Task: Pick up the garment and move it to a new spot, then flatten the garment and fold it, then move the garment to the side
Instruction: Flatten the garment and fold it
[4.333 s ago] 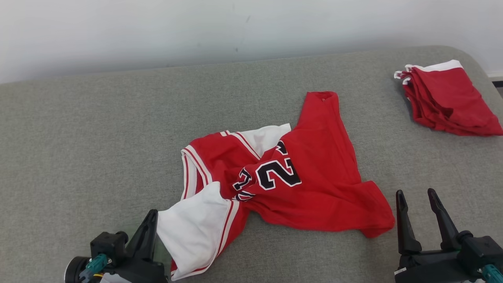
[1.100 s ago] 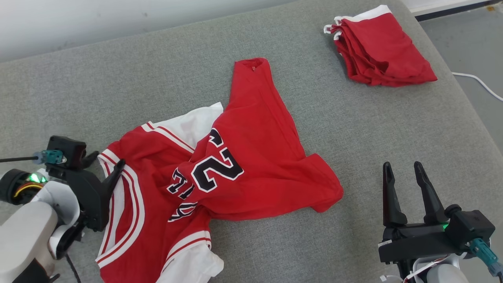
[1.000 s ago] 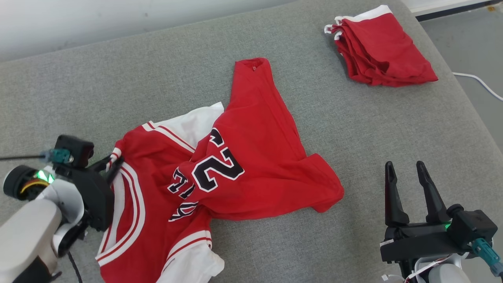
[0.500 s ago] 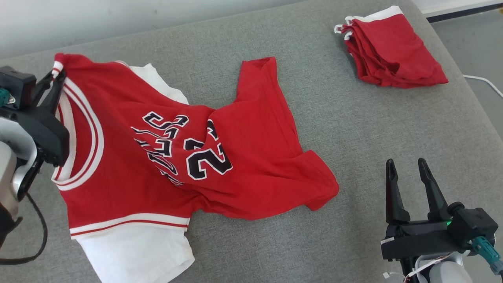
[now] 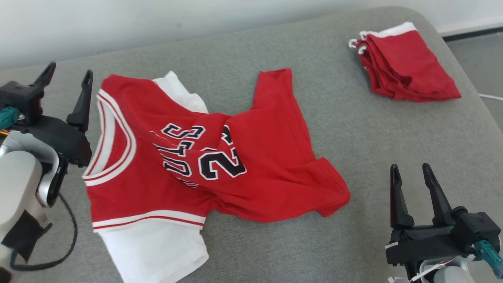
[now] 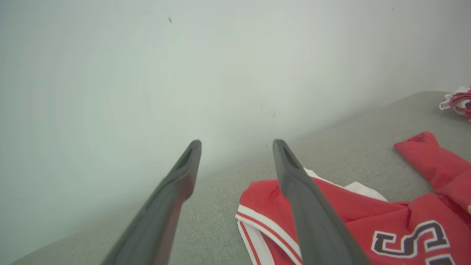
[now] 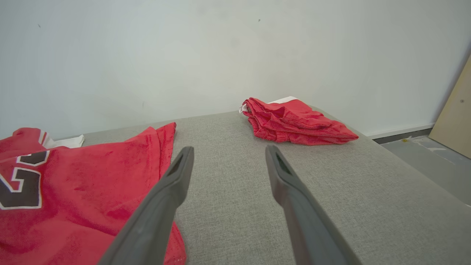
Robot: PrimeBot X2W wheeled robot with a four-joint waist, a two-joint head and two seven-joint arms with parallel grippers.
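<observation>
Released since half a second ago, the garment [image 5: 188,157] no longer hangs from the left gripper [image 5: 69,74]. Its striped shoulder, then pinched between the fingers, now lies on the surface. It is a red jersey with white trim, white sleeve panels and black lettering outlined in white. It sits on the left and middle of the grey upholstered surface [image 5: 275,251], spread only in part. The chest is bunched into folds across the numerals, and one red flap reaches toward the wall [image 5: 157,23].

The surface is a coarse grey weave with a rounded far corner. A folded pile of red cloth [image 5: 408,67] with a white edge rests near that corner, well apart from the jersey. Behind runs a plain white wall with a dark skirting strip. To the right lies grey floor [image 5: 479,51] with a white cable [image 5: 489,96] on it. The right wrist view also catches a pale board [image 7: 454,114] leaning at its edge.

The left gripper stands with its jaws spread and nothing between them. The jersey's striped shoulder [image 6: 368,217] is just beside its right finger, and the left wrist view looks over it at the wall. The right gripper [image 5: 410,169] is likewise spread and empty, well apart from the jersey's hem corner. In the right wrist view, the red cloth [image 7: 73,191] lies off to the left of its fingers [image 7: 165,195].
</observation>
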